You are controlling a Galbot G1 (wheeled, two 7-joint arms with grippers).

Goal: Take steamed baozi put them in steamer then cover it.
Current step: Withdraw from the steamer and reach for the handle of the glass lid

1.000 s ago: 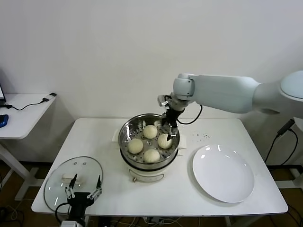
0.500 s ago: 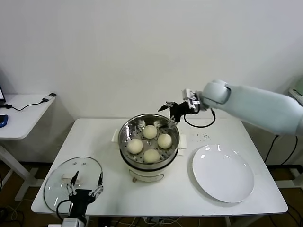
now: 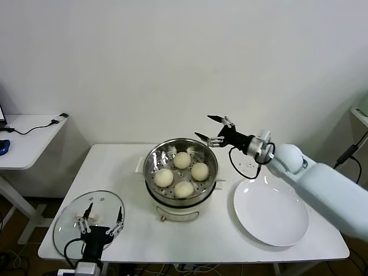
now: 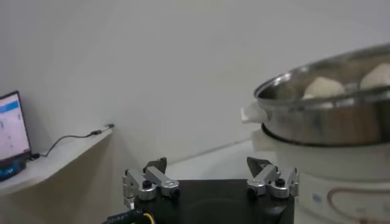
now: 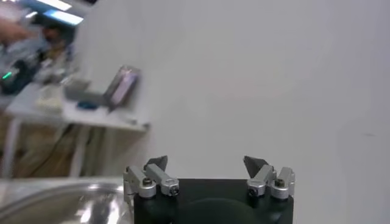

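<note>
Four cream-white baozi [image 3: 182, 173] lie in the shiny steel steamer [image 3: 153, 158] at the table's middle. In the left wrist view the steamer [image 4: 329, 112] shows with bun tops above its rim. The glass cover [image 3: 69, 215] with its white bar handle lies flat at the table's front left. My left gripper [image 3: 102, 219] is open and empty, well above the cover's near edge; it also shows in its wrist view [image 4: 211, 165]. My right gripper [image 3: 210, 128] is open and empty, in the air just beyond the steamer's back right rim; its wrist view [image 5: 206, 162] faces the wall.
An empty white plate [image 3: 270, 211] lies at the table's right. A white side table [image 3: 29, 138] with a cable stands to the left. A screen [image 4: 13, 134] shows on that side in the left wrist view.
My right gripper has lifted out of the steamer and drawn back to the right, leaving the fourth baozi inside. My left gripper has barely shifted over the cover.
</note>
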